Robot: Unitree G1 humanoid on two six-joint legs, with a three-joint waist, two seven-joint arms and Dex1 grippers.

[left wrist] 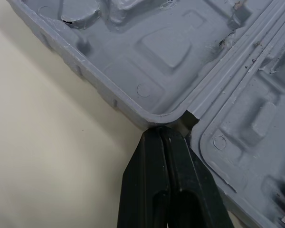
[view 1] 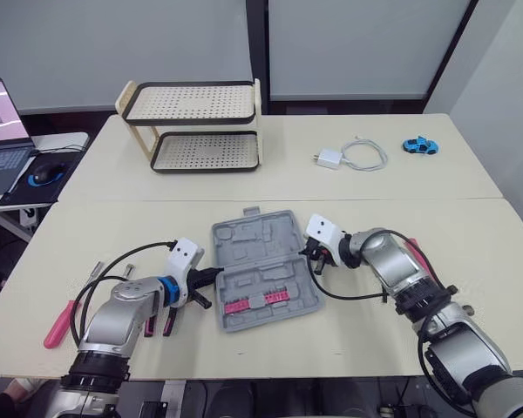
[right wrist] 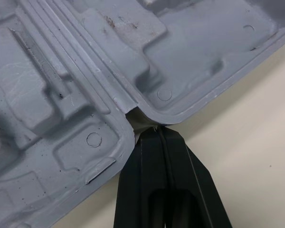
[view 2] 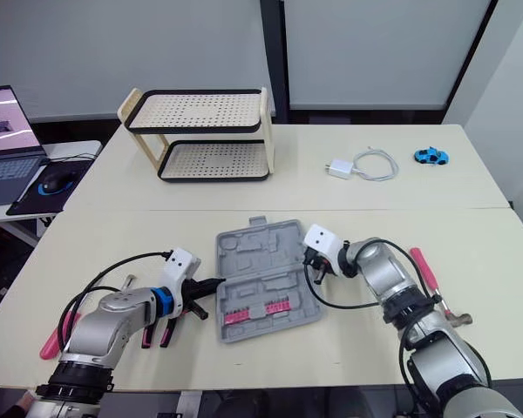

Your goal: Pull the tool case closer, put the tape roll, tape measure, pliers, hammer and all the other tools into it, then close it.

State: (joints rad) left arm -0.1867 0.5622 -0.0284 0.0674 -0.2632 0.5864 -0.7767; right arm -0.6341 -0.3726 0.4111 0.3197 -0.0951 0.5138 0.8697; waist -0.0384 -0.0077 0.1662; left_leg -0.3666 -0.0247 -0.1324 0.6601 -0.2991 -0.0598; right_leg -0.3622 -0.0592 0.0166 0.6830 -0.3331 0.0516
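Pink-handled tool (view 1: 59, 324) left of case (view 1: 261, 266) (open)

Grey tool case (view 1: 261, 261) on a pale cream table (view 1: 401, 200), with small spots of pink, red and blue.
The case is plain moulded grey inside, with a row of bright pink bits (view 1: 257, 300) in its near half. The left gripper (left wrist: 162, 130) and right gripper (right wrist: 156, 129) are glossy black. A pink-handled screwdriver (view 1: 59, 324) lies at the left and a red-handled hammer (view 2: 427, 270) at the right. The two-tier rack (view 1: 192, 104) has a cream frame, black rims and cream shelves dotted with fine holes. Nearby are a white charger and cable (view 1: 329, 158) and a bright blue toy car (view 1: 419, 145).
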